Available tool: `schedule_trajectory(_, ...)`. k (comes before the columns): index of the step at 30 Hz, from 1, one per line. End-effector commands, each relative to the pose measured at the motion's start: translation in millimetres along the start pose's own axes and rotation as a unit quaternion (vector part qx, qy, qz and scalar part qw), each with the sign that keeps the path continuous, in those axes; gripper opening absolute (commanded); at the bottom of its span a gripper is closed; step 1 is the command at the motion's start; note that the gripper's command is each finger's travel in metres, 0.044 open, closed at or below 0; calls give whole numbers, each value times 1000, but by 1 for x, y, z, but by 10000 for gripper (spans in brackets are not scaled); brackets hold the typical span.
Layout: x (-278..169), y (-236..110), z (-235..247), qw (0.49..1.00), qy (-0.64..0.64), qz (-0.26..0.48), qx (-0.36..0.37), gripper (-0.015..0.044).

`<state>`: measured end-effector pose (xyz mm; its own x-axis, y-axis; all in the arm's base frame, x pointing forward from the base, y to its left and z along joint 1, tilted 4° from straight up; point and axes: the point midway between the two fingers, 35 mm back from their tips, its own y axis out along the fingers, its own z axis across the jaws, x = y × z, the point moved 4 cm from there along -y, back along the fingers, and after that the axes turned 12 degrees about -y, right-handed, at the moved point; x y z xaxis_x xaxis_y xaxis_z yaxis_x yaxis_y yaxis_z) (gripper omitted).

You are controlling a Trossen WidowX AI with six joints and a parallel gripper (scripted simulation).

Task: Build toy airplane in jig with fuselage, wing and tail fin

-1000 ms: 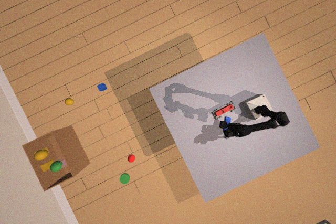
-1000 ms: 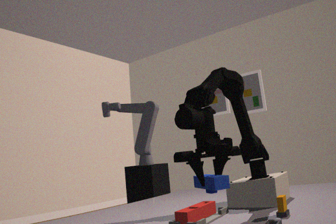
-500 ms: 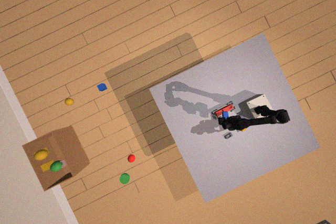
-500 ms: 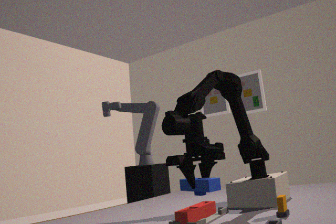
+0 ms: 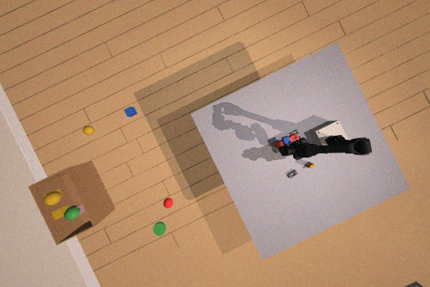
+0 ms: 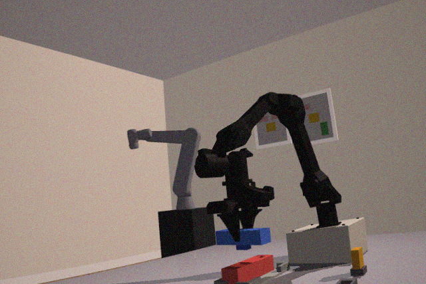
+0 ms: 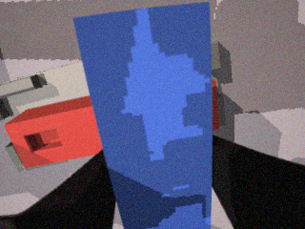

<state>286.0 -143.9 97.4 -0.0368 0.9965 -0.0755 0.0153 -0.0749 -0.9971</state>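
Pincer (image 6: 242, 231) is clenched on the blue wing (image 6: 256, 235), tab pointing down. Red fuselage (image 6: 248, 267) lies in the cradle directly below the pincer, well apart. Its long axis appears to cross the wing's. One socket (image 7: 42, 140) shows off to the side; the wing's own is probably hidden. Yellow tail fin (image 6: 357, 257) stands beside, unfitted.

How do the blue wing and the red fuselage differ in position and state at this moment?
The blue wing hangs in the air, clamped in the end effector; the red fuselage lies low in the cradle, untouched. The wing's tab points down beneath it; the fuselage shows open sockets on top. The wing sits crosswise above the fuselage. Both are blocky toy parts.
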Motion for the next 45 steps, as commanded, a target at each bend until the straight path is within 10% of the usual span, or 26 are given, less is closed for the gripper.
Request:
schedule_trajectory(1, -6, 0, 7, 1000, -27, 0, -2, 0)
schedule_trajectory(11, -7, 1, 8, 999, -33, 1, -2, 197)
schedule_trajectory(45, -8, 30, 8, 999, -33, 1, -2, 197)
